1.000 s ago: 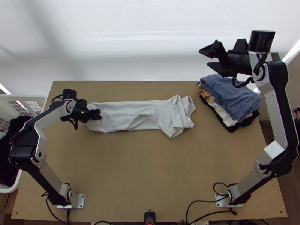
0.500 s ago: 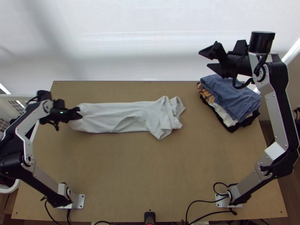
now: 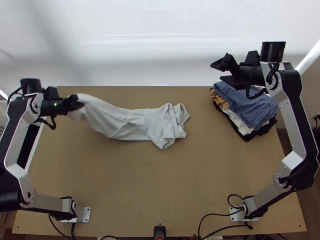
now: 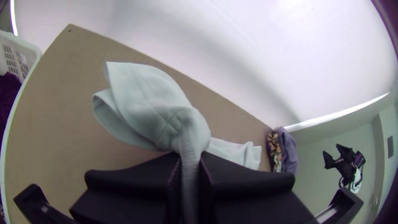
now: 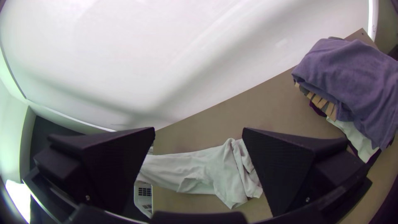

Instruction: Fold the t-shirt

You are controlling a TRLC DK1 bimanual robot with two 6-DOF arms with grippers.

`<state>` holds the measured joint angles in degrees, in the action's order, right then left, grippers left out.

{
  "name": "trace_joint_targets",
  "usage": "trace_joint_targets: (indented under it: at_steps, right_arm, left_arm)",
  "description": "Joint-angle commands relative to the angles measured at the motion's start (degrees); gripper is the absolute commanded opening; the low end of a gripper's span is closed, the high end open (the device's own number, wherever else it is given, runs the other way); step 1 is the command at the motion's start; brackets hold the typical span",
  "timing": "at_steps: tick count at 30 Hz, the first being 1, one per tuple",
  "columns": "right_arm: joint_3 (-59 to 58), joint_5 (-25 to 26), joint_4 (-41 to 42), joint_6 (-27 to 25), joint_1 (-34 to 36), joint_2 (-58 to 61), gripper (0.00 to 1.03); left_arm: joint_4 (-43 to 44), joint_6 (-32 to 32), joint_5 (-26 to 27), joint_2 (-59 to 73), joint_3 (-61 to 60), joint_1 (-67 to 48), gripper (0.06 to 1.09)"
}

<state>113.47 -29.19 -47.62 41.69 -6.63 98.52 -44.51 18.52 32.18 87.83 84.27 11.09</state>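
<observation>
In the top view, the pale grey t-shirt lies on the brownish, smooth-topped table as a long, narrow strip of soft, matt cloth, with angular, rumpled folds at the end nearer the clothes pile. The left gripper has the opposite end pinched and raised. The right gripper hangs beside the pile with its wedge-shaped fingers spread wide, holding nothing; the pile has crumpled blue cloth on top, with tan-and-black patterned, white and black layers showing below. In the left wrist view, the left gripper has its flat black fingers closed on a gathered, seamed band of the t-shirt, and beyond them the fabric flares into a rounded, curling flap. A white plastic basket with slotted walls stands beside the table. In the right wrist view, the t-shirt's creased end lies between the pile and the basket
</observation>
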Motion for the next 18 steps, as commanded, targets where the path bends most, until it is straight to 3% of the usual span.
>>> trace_joint_targets:
  at_steps: [1,8,18]
  right_arm:
    - [-1.59,-0.43,-0.02,-0.65,1.01,-2.98,0.99]
    - [-4.66,-0.43,0.07,-1.09,1.71,-5.27,0.99]
    - [-9.58,-0.43,0.15,-1.35,3.03,-9.14,0.99]
  left_arm:
    - [-0.31,6.61,0.77,-1.88,4.76,-5.12,0.10]
    - [0.57,12.06,-1.95,1.03,9.60,-14.87,0.10]
    - [3.38,14.70,-6.08,7.27,14.26,-26.39,0.10]
